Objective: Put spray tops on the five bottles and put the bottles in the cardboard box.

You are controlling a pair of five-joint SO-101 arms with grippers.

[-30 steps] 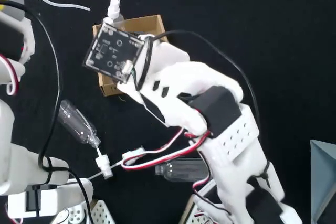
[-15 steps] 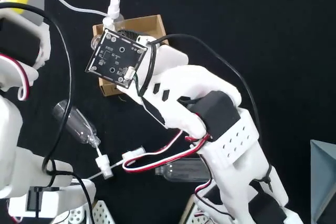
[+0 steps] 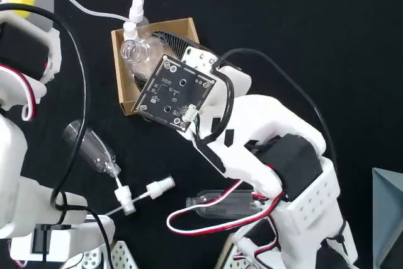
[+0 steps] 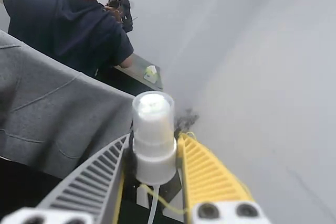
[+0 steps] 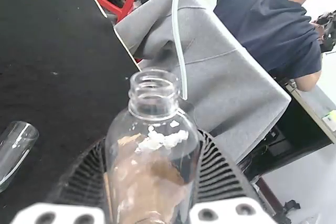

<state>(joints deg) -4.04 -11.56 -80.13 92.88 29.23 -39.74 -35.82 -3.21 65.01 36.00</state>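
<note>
Since a second ago: my right arm has drawn back toward the near right, so the wrist circuit board (image 3: 173, 92) has moved off the far part of the cardboard box (image 3: 123, 96) — the clear bottle (image 3: 140, 51) now shows over it. My left arm shifted slightly at the far left, then held. The right gripper (image 5: 152, 156) is clamped on that bottle, with a ribbed black finger (image 5: 86, 174) on either side. The bottle's long axis runs along the fingers, open uncapped mouth pointing away from the wrist toward the grey cloth (image 5: 220, 72) behind the table. The left gripper (image 4: 153, 153) pinches a spray top (image 4: 153, 135) between its grey and yellow fingers, nozzle end away from the wrist, thin tube (image 3: 88, 7) trailing toward the box. On the black table a bare bottle (image 3: 91, 146) lies with its neck toward the near side, a loose spray top (image 3: 160, 185) is near it, and another bottle (image 3: 227, 203) lies crosswise. Board print — too small to read.
</note>
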